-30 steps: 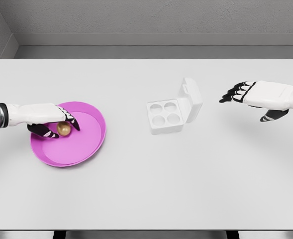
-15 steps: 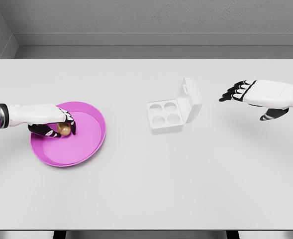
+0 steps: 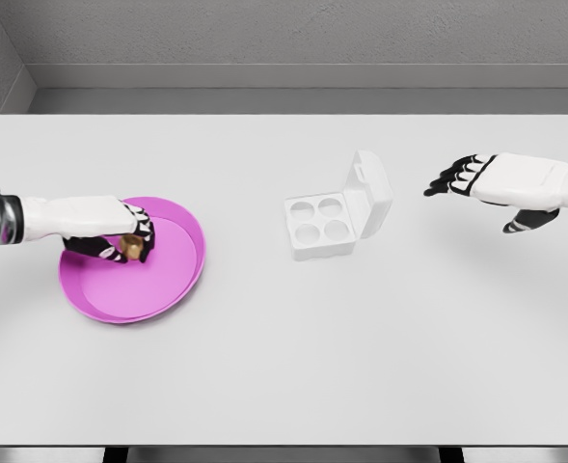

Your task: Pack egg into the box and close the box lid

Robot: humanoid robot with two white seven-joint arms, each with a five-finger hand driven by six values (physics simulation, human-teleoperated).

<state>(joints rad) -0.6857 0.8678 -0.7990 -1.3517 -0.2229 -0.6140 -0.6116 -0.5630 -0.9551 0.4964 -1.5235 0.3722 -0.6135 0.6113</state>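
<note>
A brown egg (image 3: pixel 129 247) lies in the pink plate (image 3: pixel 168 280) at the table's left. My left hand (image 3: pixel 124 241) reaches in from the left edge, and its dark fingers are curled around the egg, hiding most of it. A white egg box (image 3: pixel 327 227) with four round hollows stands near the table's middle, its lid (image 3: pixel 370 186) raised on the right side. My right hand (image 3: pixel 476 183) hovers above the table to the right of the box, fingers spread and holding nothing.
The white table (image 3: pixel 284 367) spans the view, with a grey wall behind its far edge. Between plate and box lies bare tabletop.
My left hand's fingers have closed in around the egg, covering more of it than before. The right hand has barely shifted.
</note>
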